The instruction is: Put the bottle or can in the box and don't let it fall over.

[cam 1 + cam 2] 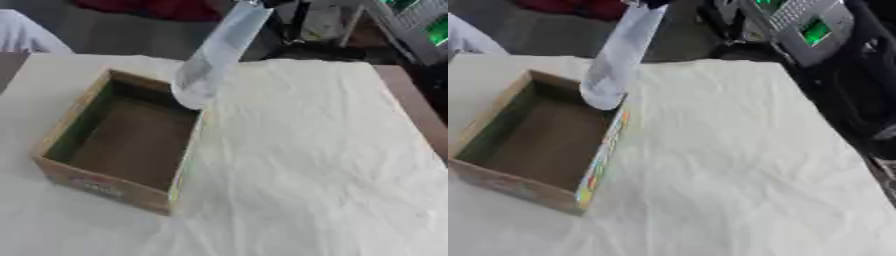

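A clear plastic bottle (pixel 214 55) hangs in the air, tilted, with its top toward the upper right and its bottom just above the far right corner of the box. The open cardboard box (pixel 101 187) stands empty on the left of the table, with a printed strip along its right wall (pixel 601 160). Only a dark bit of my right hand (pixel 651 3) shows at the top edge, holding the bottle by its top end. My left hand does not show in either view.
A wrinkled white cloth (pixel 315 160) covers the table. The table's brown right edge (pixel 411 105) is bare. Beyond the far edge is a white sleeve (pixel 24 35) at the left; the grey part with green lights (pixel 807 27) at the right is my right arm.
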Controlling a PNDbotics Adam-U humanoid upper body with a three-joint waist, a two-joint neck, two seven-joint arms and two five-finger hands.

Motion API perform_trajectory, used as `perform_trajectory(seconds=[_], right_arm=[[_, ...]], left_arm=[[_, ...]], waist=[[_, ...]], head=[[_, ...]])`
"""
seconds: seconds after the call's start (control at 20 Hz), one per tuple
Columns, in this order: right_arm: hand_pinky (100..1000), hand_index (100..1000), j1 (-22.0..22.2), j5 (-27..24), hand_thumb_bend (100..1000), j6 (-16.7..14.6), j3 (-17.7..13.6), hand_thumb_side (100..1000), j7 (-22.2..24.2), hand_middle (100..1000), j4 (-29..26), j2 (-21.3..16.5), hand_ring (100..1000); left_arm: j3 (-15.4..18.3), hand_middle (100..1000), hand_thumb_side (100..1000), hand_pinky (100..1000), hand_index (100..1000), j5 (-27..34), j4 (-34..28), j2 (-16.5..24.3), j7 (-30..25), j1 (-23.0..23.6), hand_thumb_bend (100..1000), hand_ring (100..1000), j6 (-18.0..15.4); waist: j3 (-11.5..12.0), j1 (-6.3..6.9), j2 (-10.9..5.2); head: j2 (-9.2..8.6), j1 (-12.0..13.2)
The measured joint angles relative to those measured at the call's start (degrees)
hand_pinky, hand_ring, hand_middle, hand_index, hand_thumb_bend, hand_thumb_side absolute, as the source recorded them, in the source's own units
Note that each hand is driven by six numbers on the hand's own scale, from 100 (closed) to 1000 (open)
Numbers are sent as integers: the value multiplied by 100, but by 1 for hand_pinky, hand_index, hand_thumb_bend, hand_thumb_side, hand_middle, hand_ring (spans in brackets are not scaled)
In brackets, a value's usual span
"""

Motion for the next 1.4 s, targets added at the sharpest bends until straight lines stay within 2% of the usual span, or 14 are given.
perform_trajectory(seconds=[0.35, 0.45, 0.6, 0.85, 0.9, 1.0, 1.05, 1.1, 1.15, 1.2, 1.25, 1.3, 1.35, 1.4], right_arm=[[100, 104, -27, 429, 287, -26, 65, 176, -93, 100, 275, 232, 100], [100, 106, -27, 509, 275, -51, 65, 165, -216, 100, 436, 307, 100], [100, 113, -37, 600, 224, -117, 68, 100, -431, 100, 675, 433, 100], [100, 132, -53, 775, 149, -298, 140, 100, -781, 100, 1128, 666, 100], [100, 172, -50, 812, 100, -340, 163, 100, -831, 100, 1204, 709, 100], [100, 244, -33, 899, 100, -428, 211, 100, -857, 112, 1339, 769, 100], [100, 303, -19, 938, 113, -468, 233, 100, -831, 163, 1407, 797, 145], [100, 469, -17, 970, 225, -501, 257, 100, -778, 309, 1470, 821, 291], [100, 489, -17, 1010, 243, -527, 279, 100, -696, 328, 1525, 843, 311], [146, 628, -17, 1059, 368, -548, 299, 100, -586, 471, 1568, 858, 451], [230, 685, -15, 1113, 385, -573, 319, 100, -429, 530, 1609, 864, 501], [424, 782, -14, 1166, 375, -602, 342, 100, -230, 669, 1645, 870, 624], [541, 833, -13, 1225, 363, -643, 361, 198, 11, 746, 1676, 884, 704], [681, 883, -12, 1289, 331, -697, 372, 347, 267, 827, 1688, 902, 798]], left_arm=[[-165, 644, 746, 837, 700, 177, 0, -27, -142, -273, 100, 563, 97], [-204, 644, 746, 837, 700, 213, -1, -61, -185, -348, 100, 563, 116], [-233, 644, 750, 838, 700, 239, -1, -71, -235, -446, 100, 562, 133], [-260, 643, 752, 838, 699, 254, -1, -110, -265, -531, 100, 561, 140], [-260, 643, 752, 838, 699, 254, -1, -111, -266, -541, 100, 561, 139], [-260, 643, 751, 838, 699, 255, -1, -115, -266, -548, 100, 561, 139], [-260, 643, 751, 838, 699, 256, -1, -127, -267, -551, 100, 561, 139], [-260, 642, 752, 838, 698, 256, -1, -138, -267, -551, 100, 561, 139], [-260, 643, 752, 838, 698, 257, -1, -150, -267, -552, 100, 561, 139], [-260, 643, 753, 839, 699, 257, -1, -155, -267, -552, 100, 561, 139], [-260, 643, 754, 839, 699, 257, -1, -155, -267, -552, 100, 561, 139], [-260, 644, 754, 839, 699, 257, -1, -155, -267, -552, 100, 561, 139], [-260, 644, 754, 839, 700, 257, -1, -156, -268, -552, 100, 561, 140], [-260, 644, 754, 839, 700, 257, -1, -156, -268, -551, 100, 561, 140]], waist=[[470, -80, -55], [611, -117, -22], [768, -186, 58], [924, -244, 161], [938, -248, 163], [951, -258, 169], [962, -261, 175], [969, -263, 184], [969, -265, 187], [969, -267, 188], [967, -269, 188], [963, -269, 188], [959, -269, 188], [952, -269, 188]], head=[[97, -307], [95, -385], [87, -477], [33, -604], [22, -612], [-7, -632], [-11, -640], [-12, -651], [-12, -656], [-12, -657], [-12, -658], [-12, -658], [-13, -658], [-12, -657]])
